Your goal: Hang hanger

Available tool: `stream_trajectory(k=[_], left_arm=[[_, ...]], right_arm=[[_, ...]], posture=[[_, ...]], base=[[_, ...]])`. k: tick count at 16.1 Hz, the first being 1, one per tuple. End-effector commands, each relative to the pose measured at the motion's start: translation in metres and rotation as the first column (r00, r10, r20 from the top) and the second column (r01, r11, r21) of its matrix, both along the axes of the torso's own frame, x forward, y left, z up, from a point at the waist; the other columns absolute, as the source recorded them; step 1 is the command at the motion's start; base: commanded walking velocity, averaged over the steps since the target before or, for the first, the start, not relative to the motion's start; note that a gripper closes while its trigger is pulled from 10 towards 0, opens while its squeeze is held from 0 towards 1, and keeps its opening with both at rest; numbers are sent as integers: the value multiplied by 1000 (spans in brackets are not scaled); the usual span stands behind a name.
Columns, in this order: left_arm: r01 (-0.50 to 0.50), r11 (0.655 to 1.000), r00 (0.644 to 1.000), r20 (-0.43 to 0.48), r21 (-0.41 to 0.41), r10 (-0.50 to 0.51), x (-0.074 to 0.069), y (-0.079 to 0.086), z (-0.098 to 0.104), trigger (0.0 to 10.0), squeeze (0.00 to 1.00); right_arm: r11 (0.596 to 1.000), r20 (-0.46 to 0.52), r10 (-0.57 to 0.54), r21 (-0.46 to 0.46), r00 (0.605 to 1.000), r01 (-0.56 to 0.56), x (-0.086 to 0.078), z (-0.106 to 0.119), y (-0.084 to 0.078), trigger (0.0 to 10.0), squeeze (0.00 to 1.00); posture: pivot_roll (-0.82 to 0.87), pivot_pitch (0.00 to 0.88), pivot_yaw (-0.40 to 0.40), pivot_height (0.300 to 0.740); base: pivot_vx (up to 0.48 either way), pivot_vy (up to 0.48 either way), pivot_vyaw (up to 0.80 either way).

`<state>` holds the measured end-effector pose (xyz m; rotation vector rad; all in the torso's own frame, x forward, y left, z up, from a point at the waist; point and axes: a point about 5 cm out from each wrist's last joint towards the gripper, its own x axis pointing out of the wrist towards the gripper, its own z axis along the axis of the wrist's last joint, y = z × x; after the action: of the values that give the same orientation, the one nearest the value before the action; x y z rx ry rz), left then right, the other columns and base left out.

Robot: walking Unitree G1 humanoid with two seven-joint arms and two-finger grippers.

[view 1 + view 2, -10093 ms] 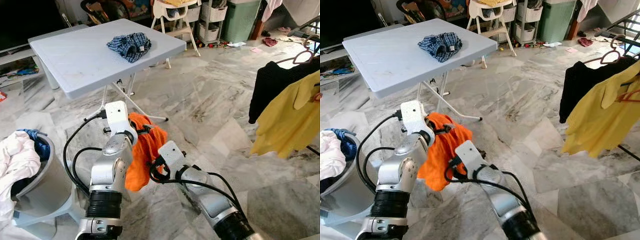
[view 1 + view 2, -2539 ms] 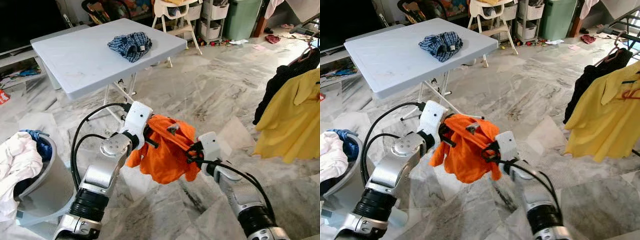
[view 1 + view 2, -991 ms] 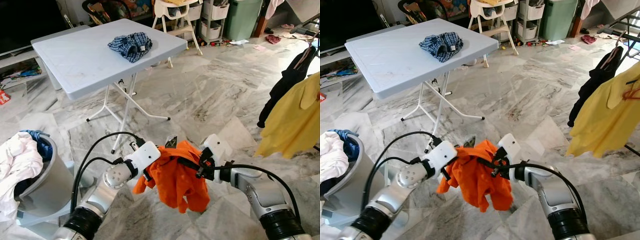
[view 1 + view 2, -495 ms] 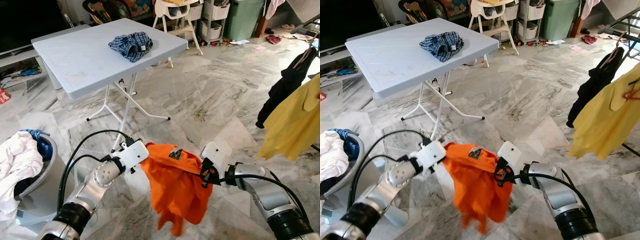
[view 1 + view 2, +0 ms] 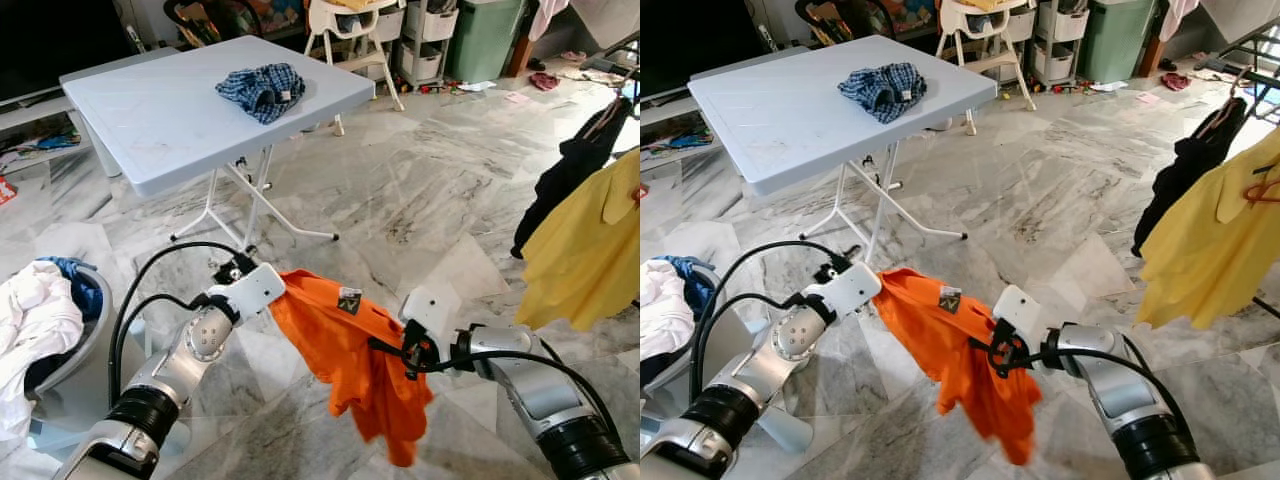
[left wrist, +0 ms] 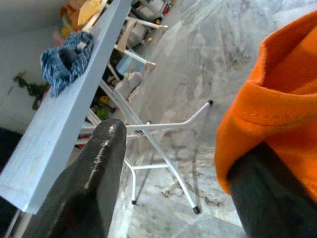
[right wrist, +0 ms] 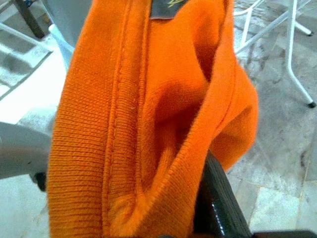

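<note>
Stretching wider beside the grey folding table (image 5: pixel 150 110), both grippers (left gripper (image 5: pixel 275 290) open with one finger hooked in, right gripper (image 5: pixel 405 350) pinching) hold the orange knit shirt (image 5: pixel 350 350), now unfurled, ready for hanging.

Orange shirt (image 5: pixel 350 350); blue plaid cloth (image 5: pixel 262 90); pale grey table (image 5: pixel 150 120); yellow garment (image 5: pixel 590 250).

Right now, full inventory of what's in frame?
orange shirt: 1, orange, stretched between both grippers above the floor
folding table: 1, pale blue-grey, far left
plaid garment: 1, blue checked, bunched on the table
yellow shirt: 1, yellow, hanging at right
black garment: 1, black, hanging beside the yellow shirt
laundry basket: 1, grey, near left, holding white and blue clothes
high chair: 1, white, behind the table
left gripper: open, the shirt's left edge hooked over one finger
right gripper: holding the shirt's right side
</note>
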<state>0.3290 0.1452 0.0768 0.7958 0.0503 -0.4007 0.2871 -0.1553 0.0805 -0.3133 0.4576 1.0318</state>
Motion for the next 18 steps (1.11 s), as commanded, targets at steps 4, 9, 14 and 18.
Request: stream_trajectory(k=[4, 9, 14, 18], left_arm=[[-2, 991, 983, -183, -132, -22, -13, -7, -24, 10000, 1000], [175, 960, 916, -322, -220, -241, -45, -31, -46, 10000, 1000], [20, 960, 954, -281, -281, -102, -48, -27, -48, 10000, 1000], [0, 966, 983, -175, -259, -47, -47, -13, -48, 10000, 1000]], right_arm=[[965, 15, -43, 260, 999, 38, 14, 36, 15, 0, 0], [912, 10, -57, 407, 998, 48, 14, 56, 33, 0, 0], [927, 42, -103, 366, 994, 80, 17, 58, 36, 0, 0], [931, 70, 3, 363, 998, -29, 12, 76, 33, 0, 0]], posture=[[-77, 0, 41, 740], [-80, 0, 42, 740], [-82, 0, 42, 740], [-101, 0, 35, 740]], base=[[0, 0, 0], [0, 0, 0], [0, 0, 0], [0, 0, 0]])
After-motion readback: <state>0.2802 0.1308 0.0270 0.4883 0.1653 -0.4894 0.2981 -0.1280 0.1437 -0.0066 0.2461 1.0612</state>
